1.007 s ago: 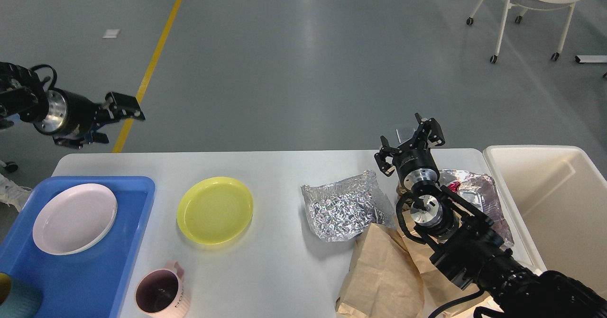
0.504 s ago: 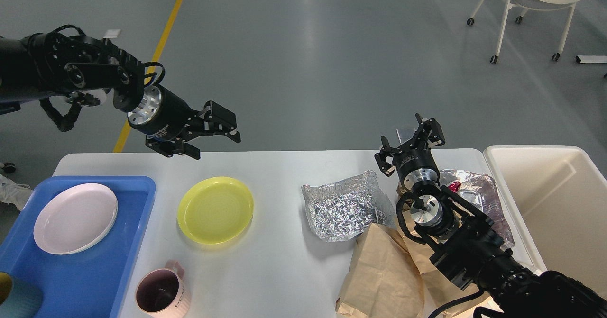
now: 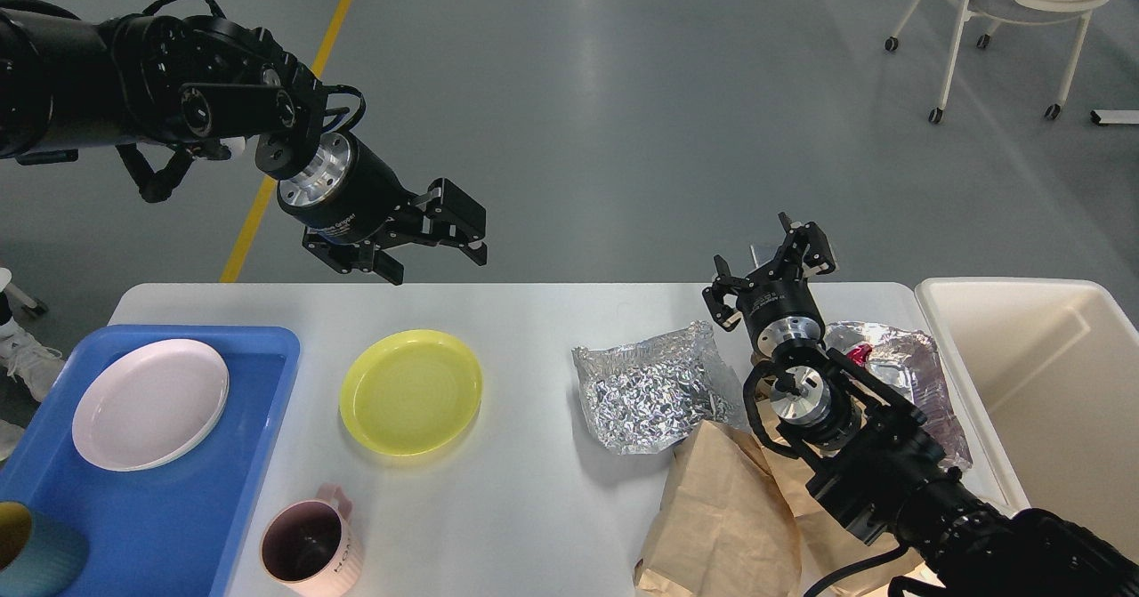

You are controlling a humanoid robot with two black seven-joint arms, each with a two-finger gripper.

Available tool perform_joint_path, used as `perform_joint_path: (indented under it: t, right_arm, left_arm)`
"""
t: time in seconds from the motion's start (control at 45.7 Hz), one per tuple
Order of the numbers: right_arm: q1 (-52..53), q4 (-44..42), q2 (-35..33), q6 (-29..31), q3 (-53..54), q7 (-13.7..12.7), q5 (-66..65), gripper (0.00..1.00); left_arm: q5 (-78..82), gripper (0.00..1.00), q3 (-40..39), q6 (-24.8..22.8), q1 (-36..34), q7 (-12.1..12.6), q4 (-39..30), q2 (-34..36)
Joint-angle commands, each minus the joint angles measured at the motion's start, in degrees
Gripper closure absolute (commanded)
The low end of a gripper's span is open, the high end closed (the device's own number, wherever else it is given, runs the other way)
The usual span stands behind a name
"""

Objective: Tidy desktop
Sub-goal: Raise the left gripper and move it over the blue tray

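Left hand advanced rightward, desktop long axis left-right

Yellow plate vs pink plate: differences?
The yellow plate sits directly on the desktop; the pink plate lies in the blue tray. Yellow is bright and looks deeper-rimmed; pink is pale and looks shallower. Both are round, empty, upright and untouched by either gripper.

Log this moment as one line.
left tool: open, above yellow plate | right tool: open, empty | pink mug, foil on desktop
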Motion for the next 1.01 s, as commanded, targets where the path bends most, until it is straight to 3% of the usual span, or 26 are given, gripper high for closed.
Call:
perform_joint_path:
  t: [0.0, 0.175, 0.285, 0.482, 0.613, 0.876, 0.985]
  right_arm:
    - [0.0, 0.0, 0.0, -0.1, 0.0, 0.0, 0.0, 0.00]
    - [0.0, 0.0, 0.0, 0.0, 0.0, 0.0, 0.0, 0.00]
    - [0.0, 0.0, 0.0, 0.0, 0.0, 0.0, 0.0, 0.00]
    - [0.0, 0.0, 0.0, 0.0, 0.0, 0.0, 0.0, 0.00]
    - [0.0, 0.0, 0.0, 0.0, 0.0, 0.0, 0.0, 0.00]
    - [0.1, 0.0, 0.0, -0.1, 0.0, 0.0, 0.0, 0.00]
    - [0.0, 0.0, 0.0, 0.0, 0.0, 0.0, 0.0, 0.00]
  left_arm:
    - [0.1, 0.00, 1.8, -1.8, -2.7, 0.2, -0.6, 0.3]
    - [0.3, 0.00, 4.3, -5.2, -6.1, 0.2, -1.1, 1.9]
    - [0.4, 0.00, 6.4, -11.5, -7.5, 0.2, -1.2, 2.0]
    - [3.4, 0.02, 10.1, -11.7, -8.2, 1.1, -5.1, 2.1]
    - [4.6, 0.09, 13.6, -11.7, -8.1, 2.5, -9.2, 1.8]
    - [5.5, 0.09, 15.7, -11.7, -6.2, 8.5, -12.1, 3.9]
    - [5.6, 0.09, 15.6, -11.7, -4.1, 9.3, -12.0, 4.7]
